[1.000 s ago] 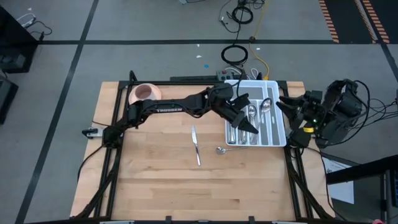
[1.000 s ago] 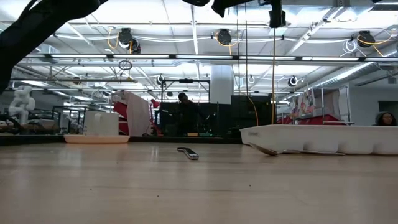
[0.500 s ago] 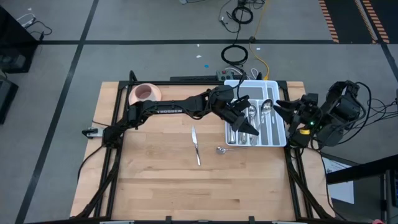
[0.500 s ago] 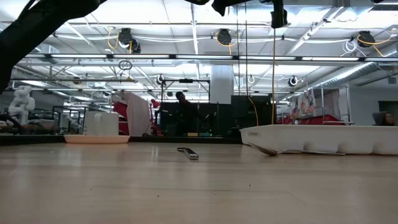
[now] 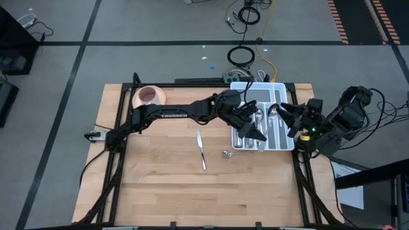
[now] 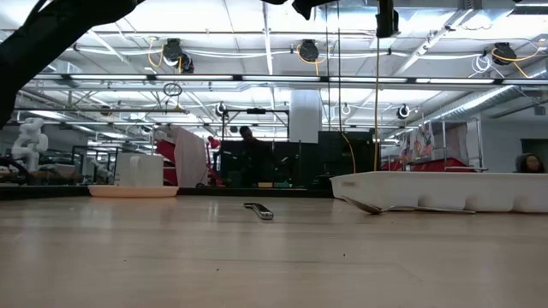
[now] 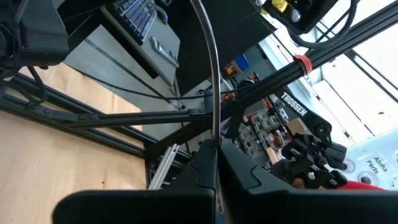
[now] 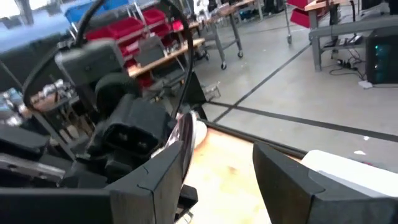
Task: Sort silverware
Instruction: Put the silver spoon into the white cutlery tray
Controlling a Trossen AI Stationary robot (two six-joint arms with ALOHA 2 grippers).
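The left gripper [image 5: 255, 132] is closed on a piece of silverware, hanging over the white divided tray [image 5: 281, 144], at about 3 o'clock on the table [image 5: 160, 185]. The right gripper [image 5: 286, 115] hovers at the tray's 3 o'clock edge, fingers parted and empty. Spoons and forks [image 5: 271, 112] lie in the tray's compartments. A knife [image 5: 201, 148] lies near the table's centre, a spoon [image 5: 230, 153] just outside the tray at its 7 o'clock corner. A pink cup [image 5: 149, 96] sits at 11 o'clock.
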